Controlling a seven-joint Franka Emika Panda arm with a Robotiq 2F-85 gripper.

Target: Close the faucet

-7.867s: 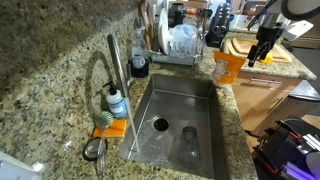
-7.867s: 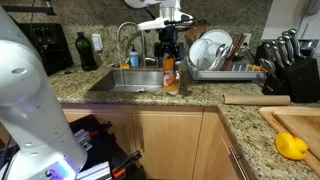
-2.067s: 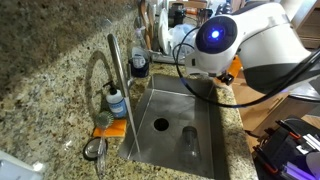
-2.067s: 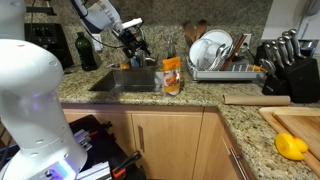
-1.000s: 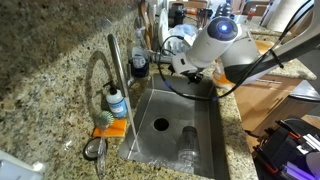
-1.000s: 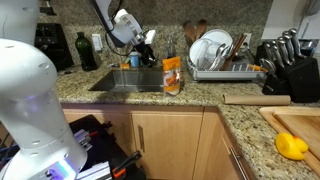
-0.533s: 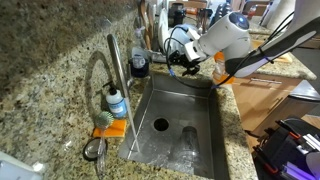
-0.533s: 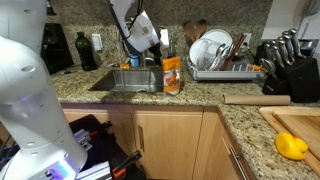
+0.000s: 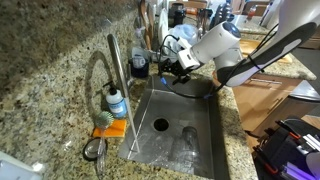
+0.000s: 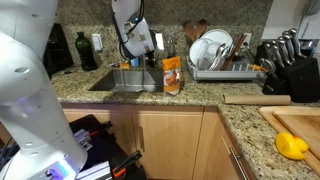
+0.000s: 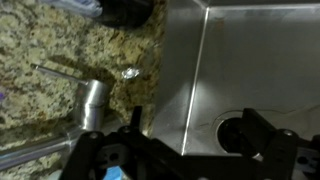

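The faucet [image 9: 114,78] is a tall brushed-silver tube with a gooseneck arch, standing on the granite beside the sink [image 9: 200,130]. In the wrist view I see its silver base cylinder [image 11: 92,103] with a thin lever sticking out to the left. My gripper [image 9: 166,70] hangs over the far end of the sink, apart from the faucet. In the wrist view its two dark fingers [image 11: 196,138] are spread wide over the sink floor and the drain [image 11: 236,131], with nothing between them. In an exterior view my arm [image 10: 135,35] hides most of the faucet.
A small clear bottle with a blue label [image 9: 117,103] stands at the faucet's foot. A dark cup [image 9: 140,66] stands near the gripper. An orange bag [image 10: 172,76], a dish rack [image 10: 215,55], a knife block [image 10: 285,62] and a rubber duck [image 10: 290,146] are on the counter.
My arm has swung over the sink, and the gripper has moved a little lower and toward the faucet side. The faucet has not moved.
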